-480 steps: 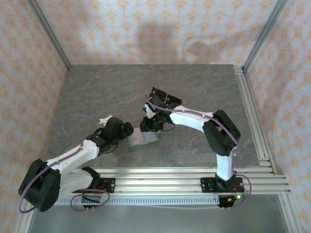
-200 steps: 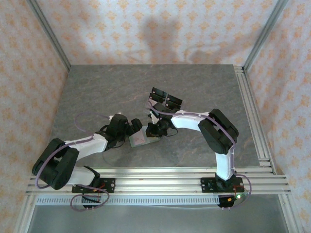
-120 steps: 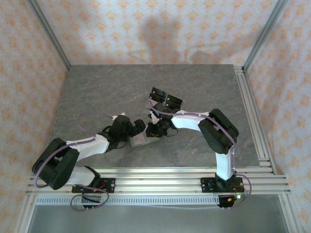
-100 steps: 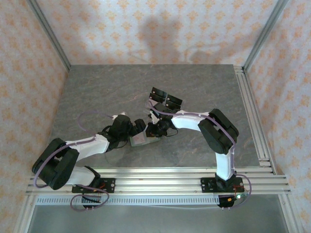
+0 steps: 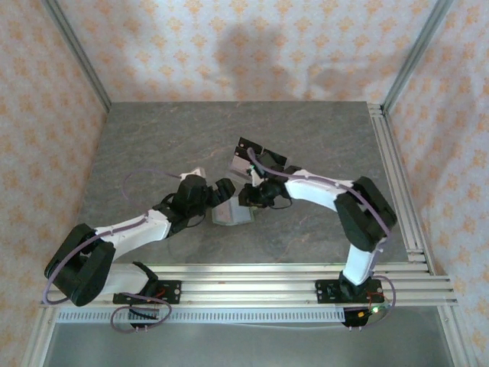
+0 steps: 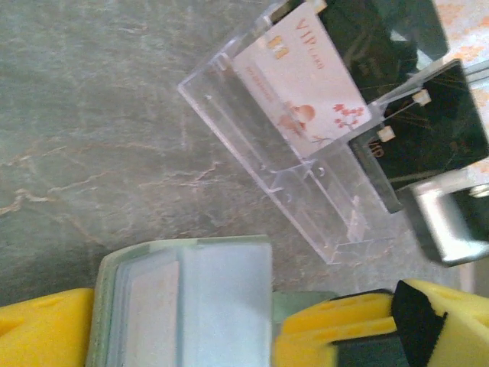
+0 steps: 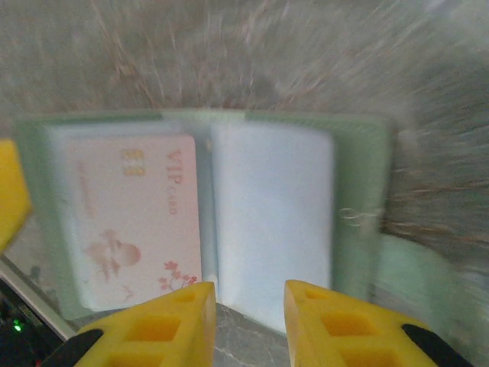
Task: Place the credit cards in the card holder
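Half the card holder (image 6: 183, 302) shows inside the wide-open left end effector (image 6: 195, 336); right end effector (image 7: 249, 321) slightly parted, empty.

The card holder (image 7: 271, 222), sage-green, lay opened flat on the table, its clear inner sleeves facing up. One credit card (image 7: 130, 222) (pale pink, "VIP" print, gold chip) sat inside the sleeve at the right wrist view's left. A second card (image 6: 306, 84), alike, stood tilted in the clear stand (image 6: 290, 168) near the holder.
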Controlling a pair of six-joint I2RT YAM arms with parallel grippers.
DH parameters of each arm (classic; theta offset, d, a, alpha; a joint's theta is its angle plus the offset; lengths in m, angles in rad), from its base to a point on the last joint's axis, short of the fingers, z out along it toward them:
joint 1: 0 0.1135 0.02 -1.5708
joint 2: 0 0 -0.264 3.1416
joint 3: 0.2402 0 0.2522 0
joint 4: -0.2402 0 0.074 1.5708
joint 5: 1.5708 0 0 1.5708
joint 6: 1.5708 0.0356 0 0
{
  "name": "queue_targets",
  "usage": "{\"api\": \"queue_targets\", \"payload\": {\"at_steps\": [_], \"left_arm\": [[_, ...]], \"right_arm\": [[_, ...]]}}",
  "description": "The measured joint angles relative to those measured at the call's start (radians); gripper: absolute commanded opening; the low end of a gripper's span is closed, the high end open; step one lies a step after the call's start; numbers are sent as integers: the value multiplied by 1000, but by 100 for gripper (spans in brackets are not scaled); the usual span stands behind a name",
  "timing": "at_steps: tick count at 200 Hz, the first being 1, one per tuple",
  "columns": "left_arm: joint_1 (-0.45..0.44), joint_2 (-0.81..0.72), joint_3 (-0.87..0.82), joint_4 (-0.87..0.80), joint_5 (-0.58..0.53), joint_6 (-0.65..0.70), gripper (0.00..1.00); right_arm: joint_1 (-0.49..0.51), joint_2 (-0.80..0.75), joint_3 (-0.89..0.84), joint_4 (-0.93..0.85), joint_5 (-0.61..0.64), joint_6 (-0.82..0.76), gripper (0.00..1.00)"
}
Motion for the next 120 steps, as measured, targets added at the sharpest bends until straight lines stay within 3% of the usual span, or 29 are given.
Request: {"api": "queue_targets", "payload": {"at_steps": [50, 120], "left_arm": [[-75, 108, 97, 18, -1, -25, 100], [-259, 306, 253, 47, -20, -64, 100]], "right_arm": [[-108, -265, -179, -29, 92, 35, 30], [-114, -398, -307, -80, 170, 64, 34]]}}
